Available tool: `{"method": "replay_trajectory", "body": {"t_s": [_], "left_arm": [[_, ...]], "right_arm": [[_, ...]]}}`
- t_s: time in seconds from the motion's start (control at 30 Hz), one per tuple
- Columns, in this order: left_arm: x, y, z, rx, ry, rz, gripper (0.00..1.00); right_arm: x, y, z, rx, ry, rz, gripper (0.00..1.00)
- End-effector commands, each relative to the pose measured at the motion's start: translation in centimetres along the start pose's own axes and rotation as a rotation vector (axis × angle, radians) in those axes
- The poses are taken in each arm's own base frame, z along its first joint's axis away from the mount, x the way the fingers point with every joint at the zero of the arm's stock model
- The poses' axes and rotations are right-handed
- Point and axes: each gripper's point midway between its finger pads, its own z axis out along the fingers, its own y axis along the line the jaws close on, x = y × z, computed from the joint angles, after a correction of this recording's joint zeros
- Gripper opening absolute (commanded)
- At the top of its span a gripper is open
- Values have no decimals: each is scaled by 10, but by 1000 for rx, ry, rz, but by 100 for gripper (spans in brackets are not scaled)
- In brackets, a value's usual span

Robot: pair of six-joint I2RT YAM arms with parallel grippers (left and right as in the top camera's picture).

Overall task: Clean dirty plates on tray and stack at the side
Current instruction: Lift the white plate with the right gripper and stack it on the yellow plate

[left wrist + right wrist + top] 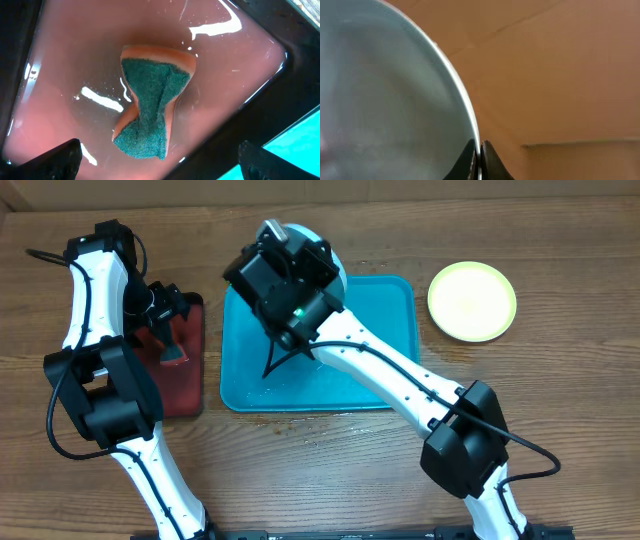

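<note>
The right gripper (480,156) is clamped on the rim of the pale mint-blue round plastic plate (385,100); the left gripper (160,162) hangs wide apart over the green-faced orange sponge (152,105).

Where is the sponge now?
In the left wrist view, the sponge lies on the dark red tray, below the open left tool, left of the teal tray.

Yellow-green plate (472,301) on the table (560,380), near the teal tray (385,340)
</note>
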Motion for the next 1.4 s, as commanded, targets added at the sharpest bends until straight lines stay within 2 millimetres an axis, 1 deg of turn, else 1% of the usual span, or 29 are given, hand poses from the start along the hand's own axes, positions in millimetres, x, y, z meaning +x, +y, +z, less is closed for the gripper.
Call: {"method": "replay_trajectory", "body": {"t_s": [0.0,0.13,0.23,0.27,0.33,0.37,0.4,0.43,0.47,0.5,0.53,0.57,0.63,0.67,0.7,0.77,0.8,0.83,0.87,0.93,0.97,1.03,1.07,1.13,1.17,1.2,1.23,1.3,1.37], "left_arm": [[-4,-4,-8,19,-20,-1,100],[-4,-4,-8,19,-20,-1,100],[-4,-4,-8,19,-20,-1,100],[-4,-4,-8,19,-20,-1,100],[-4,-4,-8,19,-20,-1,100],[-4,-4,-8,19,-20,-1,100],[-4,-4,-8,19,-20,-1,100],[-4,-4,-8,19,-20,-1,100],[-3,-4,-8,19,-20,-1,100],[-3,-4,-8,19,-20,-1,100],[-3,-4,-8,19,-19,-1,100],[-3,-4,-8,19,-20,-1,100],[-3,-4,-8,19,-20,-1,100],[-3,-4,-8,19,-20,-1,100],[-3,-4,-8,19,-20,-1,100],[-4,-4,-8,19,-20,-1,100],[-3,-4,-8,19,-20,-1,99],[-3,-4,-8,19,-20,-1,100],[-4,-4,-8,19,-20,-1,100],[-4,-4,-8,19,-20,-1,100],[-4,-4,-8,19,-21,-1,100],[-4,-4,-8,19,-21,-1,100],[-4,-4,-8,19,-20,-1,100],[-4,-4,-8,19,-20,-1,100],[-4,-4,-8,19,-20,-1,100],[-4,-4,-8,19,-20,-1,100],[-4,-4,-8,19,-20,-1,100],[-4,-4,-8,19,-20,-1,100],[-4,-4,-8,19,-20,-1,100]], "right_arm": [[-10,-44,-19,140,6,-126,4],[-19,-55,-24,190,1,-157,4],[-21,-59,-25,207,0,-120,4],[-21,-59,-25,206,-3,-95,4],[-23,-54,-20,172,-35,76,4],[-23,-45,-15,119,-58,184,4],[-22,-27,-10,19,-71,234,4],[-19,2,-5,-149,-79,180,4],[-12,30,-3,-306,-78,79,4],[-3,42,-1,-382,-63,15,4],[6,40,5,-387,-32,23,4],[13,27,15,-330,15,111,4],[25,-10,30,-205,75,311,4],[28,-21,34,-192,85,360,4],[32,-32,41,-203,94,409,4],[43,-47,54,-308,110,467,4],[50,-52,59,-354,122,502,6],[59,-59,67,-403,144,558,7],[75,-69,78,-462,183,635,9],[101,-79,96,-536,249,728,11],[121,-85,108,-575,298,783,11],[156,-91,124,-647,389,859,11],[181,-94,131,-684,452,899,9],[216,-98,140,-714,538,955,4],[241,-102,146,-721,596,995,4],[256,-104,149,-722,629,1020,4],[276,-107,153,-719,673,1055,4],[303,-110,157,-733,723,1118,4],[322,-111,159,-780,745,1196,4]]}}
